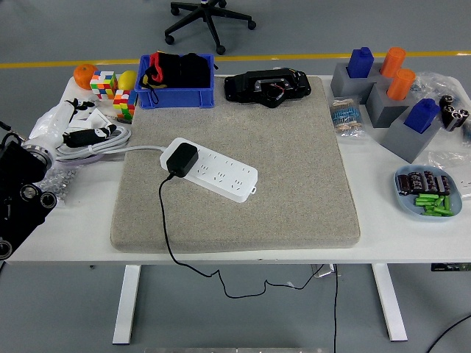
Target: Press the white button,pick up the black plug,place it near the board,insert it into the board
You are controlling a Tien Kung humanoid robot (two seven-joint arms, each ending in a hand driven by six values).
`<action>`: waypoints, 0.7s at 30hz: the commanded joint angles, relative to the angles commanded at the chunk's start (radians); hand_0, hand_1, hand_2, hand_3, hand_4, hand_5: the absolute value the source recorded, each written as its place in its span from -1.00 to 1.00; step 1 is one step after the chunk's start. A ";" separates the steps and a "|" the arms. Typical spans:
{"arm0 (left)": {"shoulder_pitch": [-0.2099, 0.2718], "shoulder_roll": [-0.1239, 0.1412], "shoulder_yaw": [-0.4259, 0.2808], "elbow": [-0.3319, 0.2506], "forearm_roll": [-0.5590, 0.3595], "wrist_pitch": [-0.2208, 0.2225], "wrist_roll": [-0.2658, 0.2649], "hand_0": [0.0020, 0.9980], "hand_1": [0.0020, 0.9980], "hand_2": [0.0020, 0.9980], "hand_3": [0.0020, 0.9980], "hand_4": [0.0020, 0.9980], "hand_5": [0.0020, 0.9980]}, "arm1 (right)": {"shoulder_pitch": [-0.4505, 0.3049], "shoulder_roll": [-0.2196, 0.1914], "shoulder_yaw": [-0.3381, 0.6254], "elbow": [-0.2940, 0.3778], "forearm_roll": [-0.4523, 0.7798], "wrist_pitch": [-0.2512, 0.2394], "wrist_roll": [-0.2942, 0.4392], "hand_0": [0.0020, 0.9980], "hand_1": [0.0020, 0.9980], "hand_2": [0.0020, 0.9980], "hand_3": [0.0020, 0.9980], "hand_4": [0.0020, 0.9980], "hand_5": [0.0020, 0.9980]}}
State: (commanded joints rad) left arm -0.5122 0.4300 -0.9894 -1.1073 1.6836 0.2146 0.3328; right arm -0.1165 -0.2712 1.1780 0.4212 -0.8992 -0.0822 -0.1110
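1. Left arm: black housing of blocky, rounded segments, seen at the left edge of the head view.
2. Joint faces: round silver-rimmed caps and small circular fittings set into the black casing, near the lower left.
3. Wrist ring: a pale metallic collar at the arm's upper end.
4. Left hand: white, glossy shell with dark fingertips.
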 joint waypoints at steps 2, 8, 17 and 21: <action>0.000 0.000 0.000 -0.001 0.000 0.000 0.000 0.77 0.80 0.73 0.66 0.70 0.04 | 0.000 0.000 0.001 0.000 0.000 0.000 0.000 0.47 0.40 0.35 0.23 0.36 -0.30; 0.000 -0.001 -0.002 -0.001 0.001 -0.001 0.001 0.77 0.80 0.73 0.65 0.70 0.04 | -0.003 0.002 0.005 -0.001 -0.001 0.000 0.000 0.47 0.40 0.35 0.23 0.36 -0.30; -0.006 0.005 0.001 -0.003 0.000 -0.003 0.003 0.77 0.80 0.73 0.66 0.70 0.04 | -0.003 0.004 0.007 0.002 -0.002 0.000 0.001 0.47 0.40 0.35 0.23 0.36 -0.30; -0.005 0.005 -0.001 -0.004 0.000 -0.003 0.002 0.77 0.80 0.73 0.65 0.70 0.05 | -0.005 0.004 0.007 -0.001 -0.003 0.000 0.000 0.47 0.40 0.35 0.23 0.36 -0.30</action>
State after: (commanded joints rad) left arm -0.5174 0.4349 -0.9906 -1.1111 1.6836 0.2120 0.3352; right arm -0.1210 -0.2672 1.1847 0.4207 -0.9017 -0.0823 -0.1109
